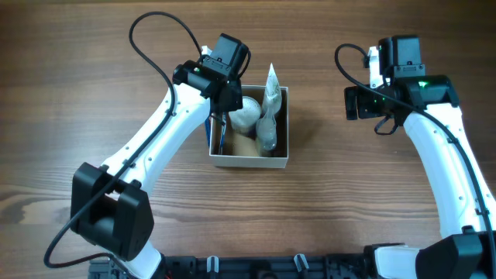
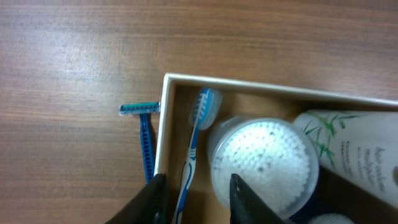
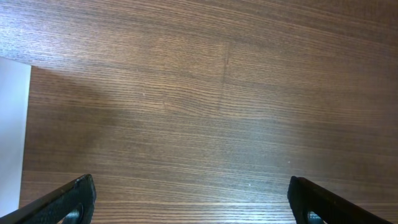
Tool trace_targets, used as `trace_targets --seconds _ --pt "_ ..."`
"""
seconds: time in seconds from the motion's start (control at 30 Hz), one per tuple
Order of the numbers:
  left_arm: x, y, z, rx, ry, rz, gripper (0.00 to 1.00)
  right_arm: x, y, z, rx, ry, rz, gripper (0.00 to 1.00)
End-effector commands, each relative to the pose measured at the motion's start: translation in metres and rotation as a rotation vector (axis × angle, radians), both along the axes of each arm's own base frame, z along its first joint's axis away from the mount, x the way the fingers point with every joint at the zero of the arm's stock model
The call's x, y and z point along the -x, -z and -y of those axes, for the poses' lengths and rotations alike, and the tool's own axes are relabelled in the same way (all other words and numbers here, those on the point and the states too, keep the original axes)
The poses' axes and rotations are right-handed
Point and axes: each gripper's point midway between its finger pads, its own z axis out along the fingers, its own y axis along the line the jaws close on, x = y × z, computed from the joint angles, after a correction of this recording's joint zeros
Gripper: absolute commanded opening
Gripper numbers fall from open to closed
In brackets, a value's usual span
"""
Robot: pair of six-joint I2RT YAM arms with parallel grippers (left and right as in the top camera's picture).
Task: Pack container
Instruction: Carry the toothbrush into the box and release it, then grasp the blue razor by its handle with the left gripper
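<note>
The container [image 1: 249, 161] is a square shallow box with white walls and a brown inside, at the table's middle. In it lie a blue-and-white toothbrush [image 2: 196, 140], a round clear jar of white swabs [image 2: 264, 158] and a white tube with green leaves [image 2: 357, 149]. My left gripper [image 1: 222, 98] hangs over the box's left wall. In the left wrist view its fingers [image 2: 196, 202] are open with the toothbrush handle between them, not touching. A blue razor [image 2: 145, 140] lies on the table just outside that wall. My right gripper [image 3: 189, 199] is wide open over bare table, right of the box.
The wooden table [image 1: 372, 201] surrounds the box. A tall pale pouch [image 1: 270, 93] stands up in the box's far right part. A white surface [image 3: 12, 124] shows at the left edge of the right wrist view.
</note>
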Motion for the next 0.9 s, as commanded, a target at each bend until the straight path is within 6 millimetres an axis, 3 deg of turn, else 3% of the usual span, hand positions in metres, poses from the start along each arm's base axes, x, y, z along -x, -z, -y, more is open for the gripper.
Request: trace_targets --seconds 0.0,0.13,0.23,0.3,0.47,0.87 --pt "-0.003 -0.032 -0.003 0.025 -0.013 0.086 0.37 -0.003 0.0 0.005 0.02 0.005 0.002 1.0" --pt "-0.002 -0.057 -0.021 0.023 -0.063 0.145 0.45 -0.003 0.0 0.005 0.019 0.005 0.002 1.0" --pt "0.001 -0.056 -0.05 0.003 -0.157 0.117 0.61 -0.003 0.0 0.005 0.02 0.005 0.002 1.0" --pt "0.001 -0.044 -0.075 -0.007 -0.238 0.069 0.68 -0.003 0.0 0.005 0.019 0.005 0.002 1.0" --pt "-0.004 -0.003 -0.095 0.075 -0.301 -0.062 0.73 -0.003 0.0 0.005 0.02 0.005 0.002 1.0" --pt "-0.002 0.088 -0.082 0.141 -0.266 -0.313 0.67 -0.003 0.0 0.005 0.02 0.005 0.002 1.0"
